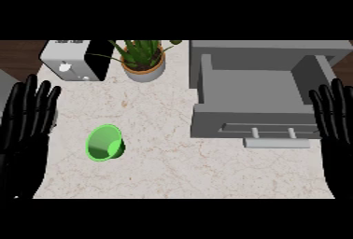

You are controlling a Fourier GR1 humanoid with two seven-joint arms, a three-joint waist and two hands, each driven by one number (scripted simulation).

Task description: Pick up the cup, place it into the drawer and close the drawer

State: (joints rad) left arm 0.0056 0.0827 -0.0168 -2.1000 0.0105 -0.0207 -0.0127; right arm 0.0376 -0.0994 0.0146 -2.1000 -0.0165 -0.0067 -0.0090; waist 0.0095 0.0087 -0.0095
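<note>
We find the green cup (105, 143) on the pale marbled worktop (172, 163), left of the middle and nearer to our left hand (27, 112) than to anything else. Its wide mouth faces up toward us and the body shows as a darker edge at its lower right; we cannot say for sure whether it stands upright or lies tipped. We judge it a light, stiff, thin-walled cup with a smooth and probably slippery skin, unlikely to break. We would therefore take it across the wall just below the rim, thumb on one side and fingers (31, 93) on the other, rather than pinch the lip. The left hand rests at the view's left edge and our right hand (335, 114) at the right edge, both with fingers straight, apart and holding nothing. The grey drawer (251, 86) stands pulled open at the right, well apart from the cup, its handle (276, 143) toward us. At the back stand a potted plant (143, 58) and a white-and-black appliance (69, 60).
</note>
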